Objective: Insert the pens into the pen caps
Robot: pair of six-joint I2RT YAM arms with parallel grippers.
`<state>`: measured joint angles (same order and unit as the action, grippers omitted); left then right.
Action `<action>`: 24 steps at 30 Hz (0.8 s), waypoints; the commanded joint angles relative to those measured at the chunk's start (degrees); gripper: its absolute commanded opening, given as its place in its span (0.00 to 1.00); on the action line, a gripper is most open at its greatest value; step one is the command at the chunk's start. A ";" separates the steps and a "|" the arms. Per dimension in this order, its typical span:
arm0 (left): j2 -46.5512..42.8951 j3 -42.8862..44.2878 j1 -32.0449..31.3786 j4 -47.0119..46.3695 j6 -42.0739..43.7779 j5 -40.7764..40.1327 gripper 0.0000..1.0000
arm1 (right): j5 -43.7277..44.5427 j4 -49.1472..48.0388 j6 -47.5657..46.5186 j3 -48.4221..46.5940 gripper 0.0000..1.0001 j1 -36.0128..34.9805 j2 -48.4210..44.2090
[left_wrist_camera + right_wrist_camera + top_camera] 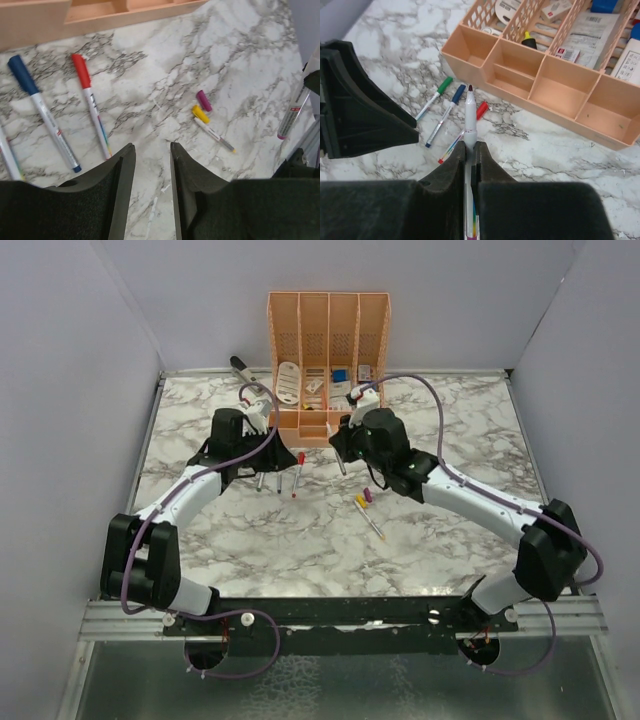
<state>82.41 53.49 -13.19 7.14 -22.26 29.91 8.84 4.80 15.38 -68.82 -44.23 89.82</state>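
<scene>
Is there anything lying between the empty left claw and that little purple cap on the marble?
Yes, a yellow cap right by the purple one; otherwise only bare marble tabletop separates the open left gripper from the stubby purple plastic cap. A thin white uncapped pen lies close beside the cap and might get nudged.

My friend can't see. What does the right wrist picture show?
The right gripper is shut on a thin white pen with a dark tip, pointing away. Beyond lie a green-capped pen, a blue-capped pen and a red-capped pen on the marble table, beside a peach plastic organizer.
</scene>
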 commanded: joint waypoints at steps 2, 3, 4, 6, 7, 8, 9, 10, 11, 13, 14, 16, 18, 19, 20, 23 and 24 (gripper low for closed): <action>-2.63 -5.22 -0.43 -25.61 -7.11 19.37 0.37 | 3.09 -15.26 5.58 10.46 0.01 0.47 -9.62; -2.86 -6.42 -0.81 -30.93 -9.74 21.61 0.38 | 2.86 -17.30 6.34 12.17 0.01 0.46 -11.85; -2.99 -6.98 -1.48 -34.54 -11.69 23.05 0.38 | 2.52 -19.34 6.84 13.79 0.01 0.46 -13.65; -3.06 -6.25 -3.48 -37.26 -11.12 24.65 0.39 | 2.04 -22.40 8.21 16.36 0.01 0.46 -16.35; -2.96 -5.58 -4.67 -37.36 -10.42 25.19 0.40 | 1.79 -23.39 8.74 17.35 0.01 0.46 -17.56; -2.67 -4.77 -5.96 -37.37 -9.95 25.46 0.40 | 1.66 -24.17 9.39 18.10 0.01 0.46 -18.47; -2.31 -4.03 -7.15 -37.37 -9.67 25.58 0.40 | 1.47 -24.79 9.89 18.73 0.01 0.46 -19.45; -1.64 -3.28 -8.51 -37.38 -9.58 25.37 0.40 | 1.16 -25.32 10.41 19.20 0.01 0.46 -20.20; -1.02 -2.72 -9.51 -37.37 -9.68 24.77 0.40 | 0.78 -25.44 10.95 19.42 0.01 0.46 -20.77; 0.29 -1.57 -11.48 -37.44 -9.81 23.81 0.40 | 0.01 -25.45 11.72 19.67 0.01 0.46 -21.53; 0.93 -1.06 -12.48 -37.41 -9.70 23.58 0.40 | -0.11 -25.41 12.05 19.87 0.01 0.46 -21.87; 1.55 -0.29 -13.90 -37.46 -9.48 23.05 0.40 | -0.36 -25.45 12.34 20.34 0.01 0.46 -22.41; 1.80 0.24 -14.67 -37.46 -9.24 22.97 0.41 | -0.42 -25.64 12.26 20.90 0.01 0.46 -22.91; 1.78 0.42 -14.81 -37.46 -9.19 22.94 0.41 | -0.43 -25.59 12.23 21.06 0.01 0.46 -23.27; 1.73 0.54 -14.89 -37.46 -9.14 22.86 0.41 | -0.45 -25.39 12.22 21.18 0.01 0.46 -23.55; 1.83 1.05 -14.93 -37.46 -9.43 22.89 0.41 | -0.59 -24.88 12.33 21.51 0.01 0.46 -24.21; 1.97 1.25 -14.98 -37.46 -9.54 22.95 0.41 | -0.82 -24.83 12.27 21.79 0.01 0.46 -24.44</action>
<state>83.70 52.80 -27.77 -28.21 -31.62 51.51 9.63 -18.22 26.39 -48.12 -43.62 67.33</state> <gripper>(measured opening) 0.407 0.041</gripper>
